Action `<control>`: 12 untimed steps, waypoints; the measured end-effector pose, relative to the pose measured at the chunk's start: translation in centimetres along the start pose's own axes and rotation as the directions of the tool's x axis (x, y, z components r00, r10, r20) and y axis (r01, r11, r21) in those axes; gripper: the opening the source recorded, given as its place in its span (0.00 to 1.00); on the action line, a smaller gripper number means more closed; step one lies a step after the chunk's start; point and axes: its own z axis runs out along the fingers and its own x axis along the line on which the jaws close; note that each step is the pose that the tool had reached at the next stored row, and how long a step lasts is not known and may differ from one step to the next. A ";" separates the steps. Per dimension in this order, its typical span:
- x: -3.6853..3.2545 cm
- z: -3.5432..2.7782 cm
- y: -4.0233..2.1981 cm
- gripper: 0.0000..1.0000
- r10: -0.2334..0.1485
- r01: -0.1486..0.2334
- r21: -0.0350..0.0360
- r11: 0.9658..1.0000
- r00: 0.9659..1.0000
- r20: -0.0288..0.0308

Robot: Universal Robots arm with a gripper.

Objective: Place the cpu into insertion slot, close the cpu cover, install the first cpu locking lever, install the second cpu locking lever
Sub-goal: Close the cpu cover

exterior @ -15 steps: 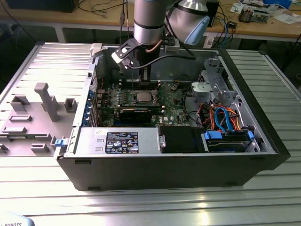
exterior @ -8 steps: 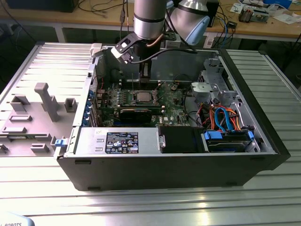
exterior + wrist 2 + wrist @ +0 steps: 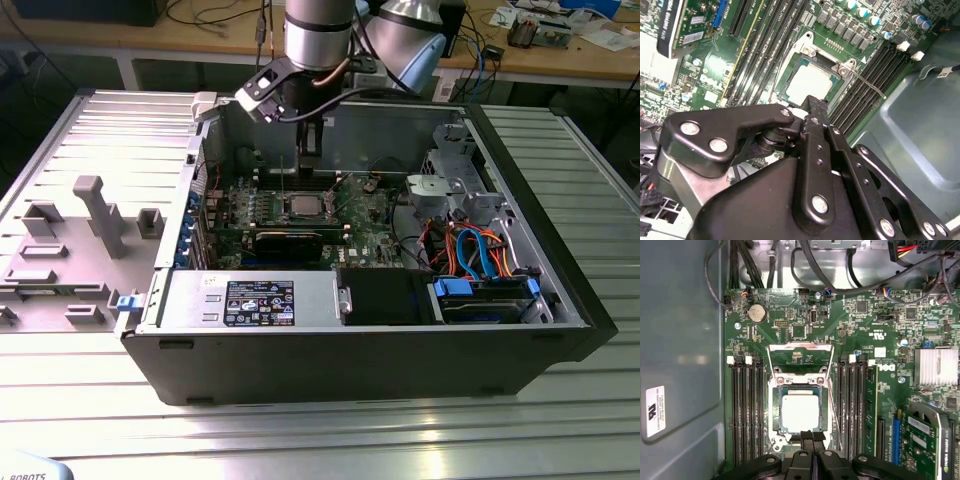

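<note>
**Ribbed metal bench, open PC case: cpu seated, cover not down yet**

Exterior view: the bench [image 3: 400, 430] carries the PC case [image 3: 350, 365], lying open. The gripper [image 3: 310, 150] hangs just above the cpu [image 3: 305, 207], mid-motherboard [image 3: 372, 232].

Second wrist view: the cpu [image 3: 810, 82] lies flat in its socket. A locking lever [image 3: 867, 82] juts out free, just beside the black memory slots [image 3: 875, 62].

First wrist view: gripper [image 3: 813, 436] jaws are pinched together with nothing between them, right at the rim of the insertion slot [image 3: 775, 412]. The cpu cover [image 3: 800, 347] looks swung up on the opposite side, board visible through its window.

Risks, my read:
- Closed fingertips touching the chip could skew it in the socket.
- A cover forced down on a skewed chip would jam.
- The free lever could snag a finger or slip off.
</note>
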 end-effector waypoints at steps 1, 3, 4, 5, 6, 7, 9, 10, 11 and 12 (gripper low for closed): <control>0.00 -0.13 0.00 0.11 0.000 0.000 0.000 1.000 1.000 0.002; 0.00 -0.13 0.00 0.11 0.000 0.000 0.000 1.000 1.000 0.003; 0.00 -0.14 0.00 0.11 0.000 0.000 0.000 1.000 1.000 0.004; 0.00 -0.14 0.00 0.11 0.000 0.000 0.000 1.000 1.000 0.004; 0.00 -0.15 0.03 0.11 0.000 0.000 0.000 1.000 1.000 0.004; 0.00 -0.15 0.07 0.11 0.000 0.000 0.000 1.000 1.000 0.004; 0.05 -0.14 0.33 0.11 0.000 0.000 0.000 1.000 1.000 0.004; 0.09 -0.15 0.50 0.11 0.000 0.000 0.000 1.000 1.000 0.004; 0.11 -0.16 0.60 0.11 0.000 0.000 0.000 1.000 1.000 0.004; 0.11 -0.16 0.61 0.11 0.000 0.000 0.000 1.000 1.000 0.004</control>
